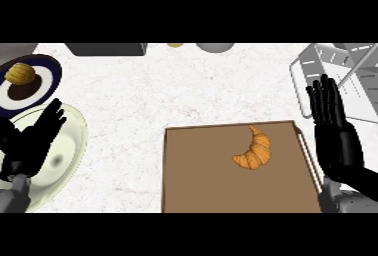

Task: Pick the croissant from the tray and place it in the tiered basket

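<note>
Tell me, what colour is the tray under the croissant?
The tray is plain brown; the croissant on it is golden orange, seen in the head view.

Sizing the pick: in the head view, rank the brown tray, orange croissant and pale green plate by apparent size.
1. Brown rectangular tray.
2. Pale green round plate, partly hidden by the left hand.
3. Orange croissant.

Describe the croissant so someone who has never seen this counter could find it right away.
Find the large brown tray lying flat on the white counter. The croissant is the only thing on it, toward its far right part. It is a golden-orange crescent, unlike the rounder yellow pastry on the dark blue plate far left.
</note>
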Available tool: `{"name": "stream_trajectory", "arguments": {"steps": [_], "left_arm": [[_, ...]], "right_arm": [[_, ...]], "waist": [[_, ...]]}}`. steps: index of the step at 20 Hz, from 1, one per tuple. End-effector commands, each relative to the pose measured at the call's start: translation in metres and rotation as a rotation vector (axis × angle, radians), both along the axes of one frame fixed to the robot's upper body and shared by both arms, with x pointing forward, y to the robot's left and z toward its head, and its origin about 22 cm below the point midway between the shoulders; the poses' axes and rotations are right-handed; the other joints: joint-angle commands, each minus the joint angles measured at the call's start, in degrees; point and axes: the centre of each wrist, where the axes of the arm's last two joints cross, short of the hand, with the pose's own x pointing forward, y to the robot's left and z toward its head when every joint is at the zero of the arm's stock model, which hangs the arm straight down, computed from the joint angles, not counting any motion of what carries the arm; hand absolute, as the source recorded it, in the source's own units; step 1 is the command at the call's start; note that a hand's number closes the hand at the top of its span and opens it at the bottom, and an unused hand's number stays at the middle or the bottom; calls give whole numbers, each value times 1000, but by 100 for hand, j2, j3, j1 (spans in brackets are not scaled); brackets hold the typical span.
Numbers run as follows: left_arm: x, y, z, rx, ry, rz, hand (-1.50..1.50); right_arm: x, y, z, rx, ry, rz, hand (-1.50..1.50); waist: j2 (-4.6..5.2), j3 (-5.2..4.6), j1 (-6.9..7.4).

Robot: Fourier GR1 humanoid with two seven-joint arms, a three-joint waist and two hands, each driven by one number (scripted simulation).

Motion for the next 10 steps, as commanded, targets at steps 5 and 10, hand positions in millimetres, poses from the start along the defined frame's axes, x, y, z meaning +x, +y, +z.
{"name": "stream_trajectory", "arguments": {"steps": [5,10], "left_arm": [[8,2,24,208,-215,-2,0],[2,5,18,219,-204,17,0]], "right_arm": [[-31,-8,-39,244,184,-613,150],[-92,-60,-103,241,496,-1217,-150]], "waist": [[-36,51,-143],[59,43,-472]]}}
